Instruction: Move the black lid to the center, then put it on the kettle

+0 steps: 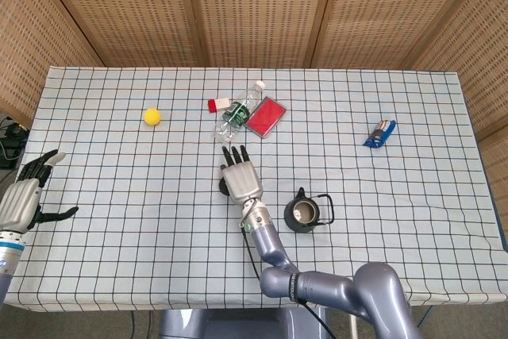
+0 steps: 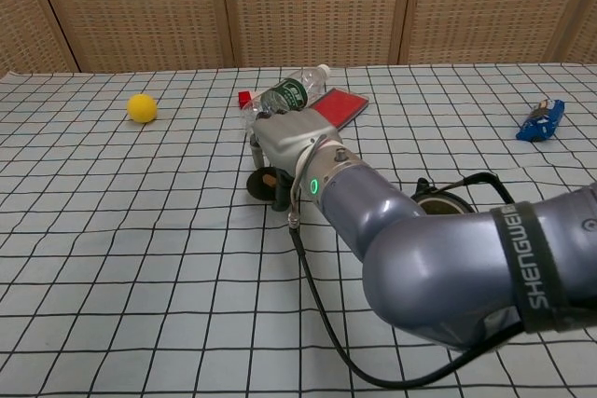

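The left hand (image 1: 22, 198) is sitting at the far left edge of the table (image 1: 119, 196), at nine o'clock, with its fingers spread and nothing in them. The yellow ball (image 1: 152, 116) is lying at ten o'clock. In the middle, the right hand (image 1: 240, 177) is gripping the black lid (image 2: 261, 181) and lifting it, palm down and fingers straight. The kettle (image 1: 304, 213) is standing just to its right, at four o'clock, with its top open.
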Action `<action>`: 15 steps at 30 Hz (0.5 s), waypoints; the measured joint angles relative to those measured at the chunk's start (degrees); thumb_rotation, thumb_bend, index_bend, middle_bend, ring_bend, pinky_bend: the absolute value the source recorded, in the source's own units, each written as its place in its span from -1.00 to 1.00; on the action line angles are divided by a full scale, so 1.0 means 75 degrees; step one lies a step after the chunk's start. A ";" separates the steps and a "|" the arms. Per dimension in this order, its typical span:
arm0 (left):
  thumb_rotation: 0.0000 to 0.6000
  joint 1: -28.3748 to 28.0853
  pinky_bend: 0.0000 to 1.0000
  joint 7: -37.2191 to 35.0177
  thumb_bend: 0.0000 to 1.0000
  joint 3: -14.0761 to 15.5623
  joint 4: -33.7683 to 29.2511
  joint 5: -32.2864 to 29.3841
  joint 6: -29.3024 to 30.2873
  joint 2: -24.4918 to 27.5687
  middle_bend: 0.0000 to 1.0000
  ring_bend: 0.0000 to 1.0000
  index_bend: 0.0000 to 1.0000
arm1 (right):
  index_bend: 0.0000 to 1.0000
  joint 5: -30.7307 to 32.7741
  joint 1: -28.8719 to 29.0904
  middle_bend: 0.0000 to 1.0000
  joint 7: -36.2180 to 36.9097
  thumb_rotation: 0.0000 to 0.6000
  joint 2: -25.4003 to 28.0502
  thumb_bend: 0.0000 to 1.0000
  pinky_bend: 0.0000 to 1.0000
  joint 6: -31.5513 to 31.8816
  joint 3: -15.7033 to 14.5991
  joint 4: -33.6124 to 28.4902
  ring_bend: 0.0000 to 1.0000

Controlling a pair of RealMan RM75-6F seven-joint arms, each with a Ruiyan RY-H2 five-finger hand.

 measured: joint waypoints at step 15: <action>1.00 0.0170 -1.00 0.0391 -0.68 -0.0015 -0.0274 0.0143 0.0417 0.0030 -1.00 -1.00 -1.00 | -0.08 -0.0251 -0.1101 -0.83 -0.0977 1.00 0.1783 -0.03 -1.00 0.1592 -0.0688 -0.3452 -1.00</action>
